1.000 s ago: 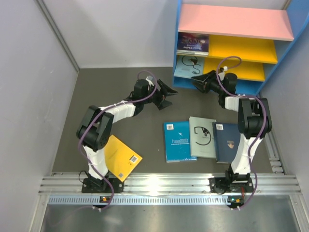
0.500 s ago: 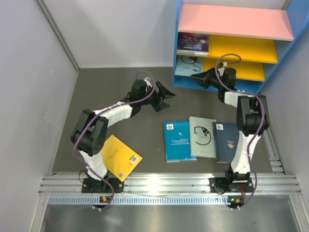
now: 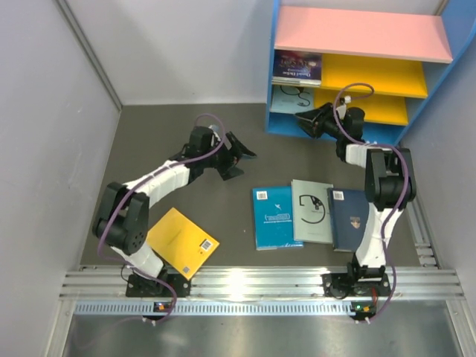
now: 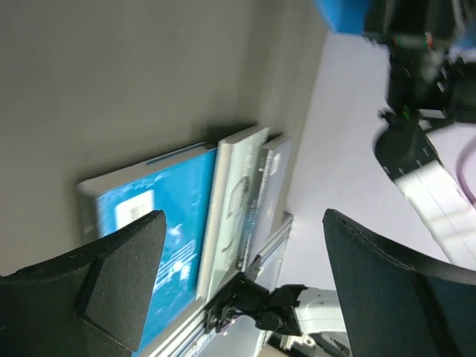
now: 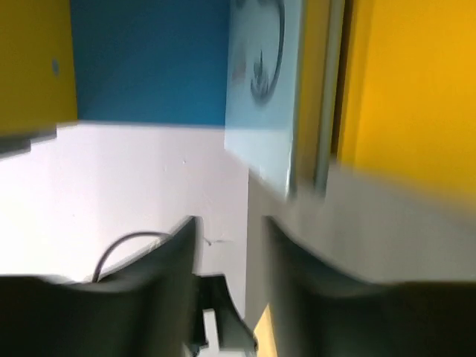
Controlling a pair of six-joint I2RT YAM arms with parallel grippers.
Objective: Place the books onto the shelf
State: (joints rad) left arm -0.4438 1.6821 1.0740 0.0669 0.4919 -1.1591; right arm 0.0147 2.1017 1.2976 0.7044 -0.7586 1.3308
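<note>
The shelf [image 3: 422,91] stands at the back right, with blue sides, a pink top and yellow boards. A purple galaxy book [image 3: 296,67] lies on its upper yellow board and a light blue book [image 3: 285,100] [image 5: 260,89] on the lower one. My right gripper [image 3: 306,122] [image 5: 230,290] hovers just in front of the light blue book, jaws slightly apart and empty. The teal-blue [image 3: 277,216] [image 4: 149,223], grey-green [image 3: 312,211] [image 4: 238,201] and navy [image 3: 349,219] books lie side by side on the floor. A yellow book [image 3: 182,242] lies near the left base. My left gripper [image 3: 234,154] [image 4: 238,290] is wide open and empty, left of the three books.
Grey walls close in the dark floor on the left and at the back. An aluminium rail [image 3: 253,281] runs along the near edge under both arm bases. The right arm's cable [image 3: 353,91] loops up in front of the shelf's lower board.
My left arm has pulled back to the left, away from the shelf. The light blue book sits deeper in the shelf, and my right gripper's jaws narrowed.
</note>
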